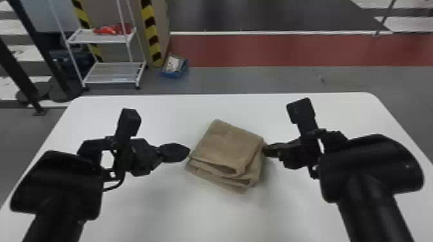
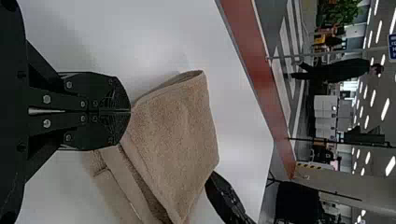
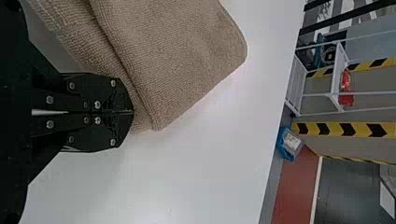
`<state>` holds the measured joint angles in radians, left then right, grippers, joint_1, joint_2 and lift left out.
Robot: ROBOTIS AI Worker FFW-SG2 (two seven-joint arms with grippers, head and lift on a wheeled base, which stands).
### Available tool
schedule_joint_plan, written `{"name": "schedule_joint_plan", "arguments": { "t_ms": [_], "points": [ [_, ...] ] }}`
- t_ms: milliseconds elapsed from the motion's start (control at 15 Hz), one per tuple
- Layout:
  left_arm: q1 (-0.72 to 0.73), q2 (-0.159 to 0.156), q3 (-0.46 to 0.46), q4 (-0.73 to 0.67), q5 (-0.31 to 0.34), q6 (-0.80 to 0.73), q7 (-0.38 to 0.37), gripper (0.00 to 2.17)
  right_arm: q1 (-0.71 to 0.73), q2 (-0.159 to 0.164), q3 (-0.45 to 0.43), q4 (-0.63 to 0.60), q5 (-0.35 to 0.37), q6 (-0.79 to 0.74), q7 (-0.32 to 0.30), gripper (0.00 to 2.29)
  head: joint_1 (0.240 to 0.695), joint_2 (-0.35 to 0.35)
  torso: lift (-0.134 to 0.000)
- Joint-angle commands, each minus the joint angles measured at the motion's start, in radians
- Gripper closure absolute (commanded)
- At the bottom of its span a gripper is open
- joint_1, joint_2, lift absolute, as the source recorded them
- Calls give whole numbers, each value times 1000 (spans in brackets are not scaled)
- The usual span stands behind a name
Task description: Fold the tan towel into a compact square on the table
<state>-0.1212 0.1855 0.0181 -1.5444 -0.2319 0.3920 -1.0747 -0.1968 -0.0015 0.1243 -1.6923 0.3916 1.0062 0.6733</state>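
The tan terry towel (image 1: 227, 144) lies near the middle of the white tabletop with rounded corners (image 1: 251, 106), folded into a thick, roughly square bundle turned at a slant, one corner pointing to the far edge. Its layers do not line up: on the side nearest the robot the lower ones jut out past the top fold, with gaps gaping between them, and the right side shows stepped edges too.

The bundle sits between the two grippers. The left gripper (image 1: 188, 150) is just beside its left side, flat black fingers pressed together, with no cloth visible between them. The right gripper (image 1: 264, 150) is right up against the opposite side, its fingers likewise brought together; whether it touches the cloth I cannot tell. Each stands in the way on its own side of the towel.

Beyond the far edge of the table, a red floor strip (image 1: 290, 51) crosses the grey floor. Ahead to the left stand a white metal shelf rack (image 1: 112, 72) with a bright red item (image 1: 108, 30) on its upper shelf, a beige pillar with yellow-and-black striped edging (image 1: 150, 22), and, at its foot, a small blue bin (image 1: 172, 75) holding something whitish.
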Motion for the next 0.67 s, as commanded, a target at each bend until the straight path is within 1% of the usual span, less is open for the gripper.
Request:
{"name": "schedule_joint_plan", "arguments": {
  "t_ms": [0,267,600],
  "points": [
    [35,2,2,-26,5,0,-11,2145,-46,2,-2,85,0,-83,-12,2010,695,28,-123],
    [61,-5,-9,-54,5,0,-22,2145,-92,2,-5,177,-16,-206,-21,2010,695,24,-123],
    [92,-20,-14,-88,6,3,-39,2145,-128,2,-6,281,-53,-295,-23,2010,695,22,-123]
  ]
}}
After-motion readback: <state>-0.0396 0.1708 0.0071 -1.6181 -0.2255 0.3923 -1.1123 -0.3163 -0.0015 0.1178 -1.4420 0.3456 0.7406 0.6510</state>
